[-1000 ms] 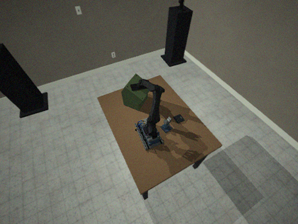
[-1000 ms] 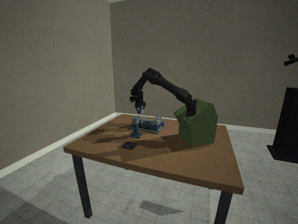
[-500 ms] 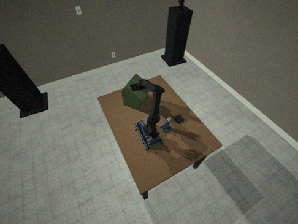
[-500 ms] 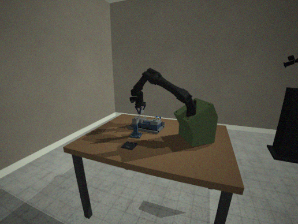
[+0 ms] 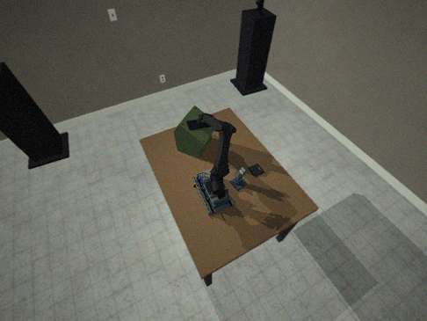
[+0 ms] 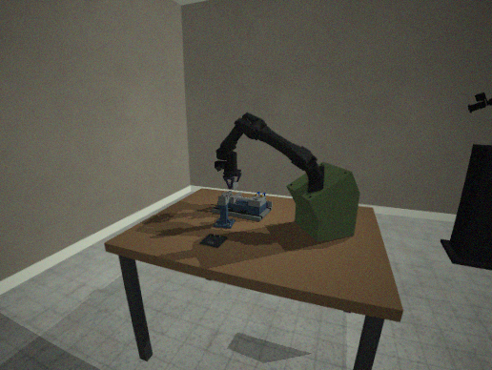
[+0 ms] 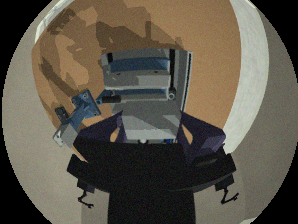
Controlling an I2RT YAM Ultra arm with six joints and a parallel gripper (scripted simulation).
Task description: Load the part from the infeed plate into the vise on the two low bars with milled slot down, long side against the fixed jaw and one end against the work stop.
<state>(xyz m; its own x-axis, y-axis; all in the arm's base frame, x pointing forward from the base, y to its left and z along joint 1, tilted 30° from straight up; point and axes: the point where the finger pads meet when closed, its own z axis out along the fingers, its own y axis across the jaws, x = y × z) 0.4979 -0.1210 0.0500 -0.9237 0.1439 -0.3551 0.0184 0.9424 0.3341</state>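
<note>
My gripper (image 6: 232,183) (image 7: 151,121) is open and empty above the part (image 7: 150,126), a light grey block whose broad face spans between the fingers. The gripper points down above the vise, where the part lies. The part covers some of the vise in the wrist view. The vise's grey jaws and blue body show beyond the part. The slot's facing is too unclear to tell, and contact with the work stop cannot be seen. The V-block (image 7: 64,135) (image 6: 223,198) sits on a blue stand (image 5: 238,184) (image 6: 223,221) beside the vise.
The dark infeed plate (image 5: 256,169) (image 6: 213,240) lies on the wooden table (image 5: 183,220) (image 6: 296,262), beyond the V-block's stand from the vise. The green arm base (image 5: 192,142) (image 6: 332,215) stands at one end of the table. A dark rod (image 7: 111,99) projects beside the vise's jaws.
</note>
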